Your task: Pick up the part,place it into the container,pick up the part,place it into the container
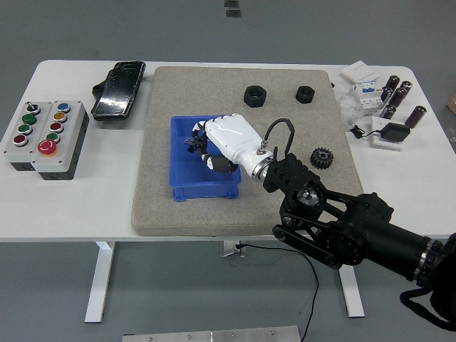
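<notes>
My right hand [201,144], white with dark fingertips, hangs over the blue container [179,187] on the mat. Its fingers are curled around a small dark part that is mostly hidden inside them. The hand covers only part of the container's inside. A black gear [324,157] lies on the mat to the right of my forearm. Two black nuts [255,95] [305,92] sit near the mat's far edge. No left arm shows.
A grey mat [157,199] covers the table's middle. A button box [44,135] and a black device [119,88] lie to the left. Dark cylinders [396,94], white parts [365,91] and a cabled adapter [390,132] crowd the far right corner.
</notes>
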You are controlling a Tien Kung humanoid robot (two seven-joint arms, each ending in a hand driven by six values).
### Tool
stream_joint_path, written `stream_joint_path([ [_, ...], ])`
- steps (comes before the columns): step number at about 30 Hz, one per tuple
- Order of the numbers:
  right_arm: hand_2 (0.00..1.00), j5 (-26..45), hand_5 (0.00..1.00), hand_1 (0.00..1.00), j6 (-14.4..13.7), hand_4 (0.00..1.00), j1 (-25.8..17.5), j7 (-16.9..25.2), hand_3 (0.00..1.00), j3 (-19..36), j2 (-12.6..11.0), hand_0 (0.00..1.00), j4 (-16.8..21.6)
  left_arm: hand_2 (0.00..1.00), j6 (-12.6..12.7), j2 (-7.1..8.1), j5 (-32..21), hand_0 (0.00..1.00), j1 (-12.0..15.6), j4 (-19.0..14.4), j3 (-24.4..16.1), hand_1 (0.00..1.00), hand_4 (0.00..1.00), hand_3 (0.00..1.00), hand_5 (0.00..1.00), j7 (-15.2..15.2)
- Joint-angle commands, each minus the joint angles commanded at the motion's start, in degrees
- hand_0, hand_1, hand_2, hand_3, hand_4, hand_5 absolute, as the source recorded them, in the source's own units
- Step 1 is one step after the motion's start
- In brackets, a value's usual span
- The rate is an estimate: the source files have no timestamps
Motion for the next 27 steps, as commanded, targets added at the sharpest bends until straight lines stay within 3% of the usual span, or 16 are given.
stream_joint_path([
  [5,0.597,-0.72,0.069,0.588,0.78,0.493,-0.38,-0.50,0.660,-0.70,0.49,0.431,-1.27,0.647,-0.09,-0.04,-0.07,0.675,0.13,0.00,0.20,0.684,0.717,0.702,0.286,0.14],
  [6,0.635,-0.80,0.219,0.617,0.99,0.440,-0.44,-0.57,0.677,-0.77,0.48,0.429,-1.32,0.647,-0.11,-0.03,-0.07,0.675,0.14,0.00,0.22,0.685,0.717,0.701,0.286,0.18],
  [11,0.635,-1.12,0.219,0.617,2.07,0.440,-0.69,-1.17,0.677,-0.49,0.59,0.429,-1.14,0.647,-0.15,-0.04,0.01,0.675,0.09,0.00,0.20,0.685,0.717,0.701,0.286,0.24],
  [12,0.760,-1.18,0.318,0.677,2.22,0.711,-0.74,-1.26,0.725,-0.39,0.63,0.463,-1.08,0.647,-0.16,-0.05,0.03,0.675,0.08,0.00,0.17,0.684,0.716,0.700,0.286,0.26],
  [17,0.760,-1.33,0.318,0.677,3.24,0.711,-0.88,-1.67,0.725,0.11,0.77,0.463,-0.86,0.647,-0.18,-0.07,0.07,0.675,0.08,0.00,0.15,0.684,0.716,0.700,0.286,0.32],
  [18,0.785,-1.34,0.379,0.700,3.51,0.789,-0.91,-1.75,0.778,0.19,0.76,0.484,-0.84,0.647,-0.18,-0.08,0.06,0.675,0.09,0.00,0.17,0.685,0.716,0.697,0.286,0.34],
  [21,0.785,-1.28,0.379,0.700,4.05,0.789,-1.09,-1.87,0.778,0.52,0.63,0.484,-0.59,0.647,-0.18,-0.06,-0.04,0.675,0.07,0.00,0.28,0.685,0.716,0.697,0.286,0.35],
  [27,0.789,-0.36,0.409,0.705,3.25,0.823,-2.11,-1.55,0.807,3.90,-0.02,0.485,2.14,0.647,-0.15,-0.03,-0.21,0.675,0.02,0.00,0.45,0.684,0.715,0.695,0.285,0.31],
])
